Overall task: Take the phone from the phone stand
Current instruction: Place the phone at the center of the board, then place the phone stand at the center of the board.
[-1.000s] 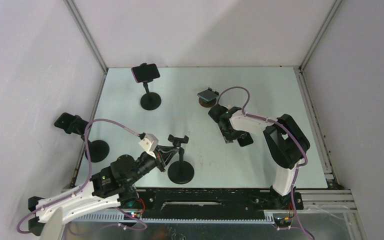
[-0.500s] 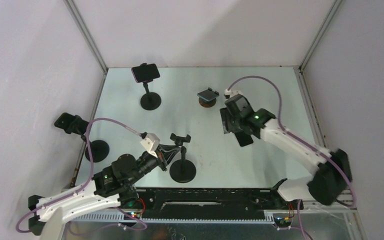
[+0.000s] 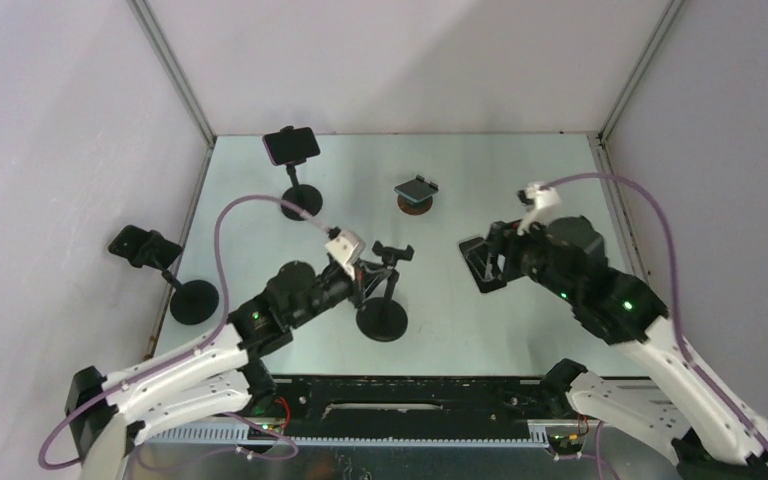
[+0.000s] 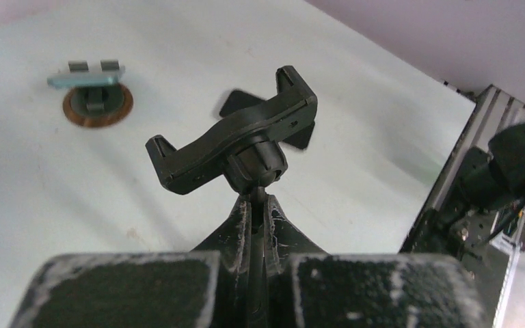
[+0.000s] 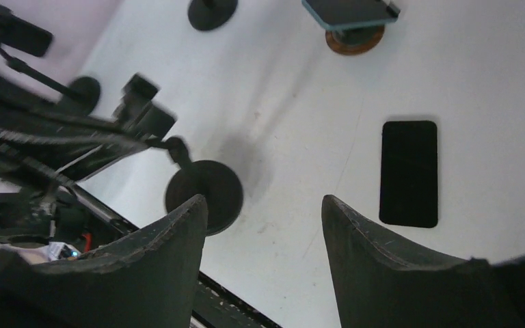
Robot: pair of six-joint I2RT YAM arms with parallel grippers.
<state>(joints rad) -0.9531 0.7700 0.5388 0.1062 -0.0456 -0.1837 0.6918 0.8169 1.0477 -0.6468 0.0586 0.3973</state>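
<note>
On the table [image 3: 260,210], right of centre, the phone [image 5: 409,172] lies flat and dark, well apart from the phone stand [image 4: 236,140], so I'd say the job's basically done. The right gripper [image 5: 263,203] hangs above it, jaws spread, holding nothing. The left gripper [image 4: 254,229] is pinched onto the stand's stem, probably to steady it, though the exact contact is hard to make out. The cradle's empty.

4 phone stands: tall stand far left [image 3: 301,202], tall stand left [image 3: 192,301], tall stand near middle [image 3: 381,320], low stand far middle [image 3: 415,205]. 3 phones clearly seen: flat phone [image 5: 409,172], clamped phone far left [image 3: 290,145], teal phone [image 3: 415,188]. Can't tell whether the tall stand left holds another.
</note>
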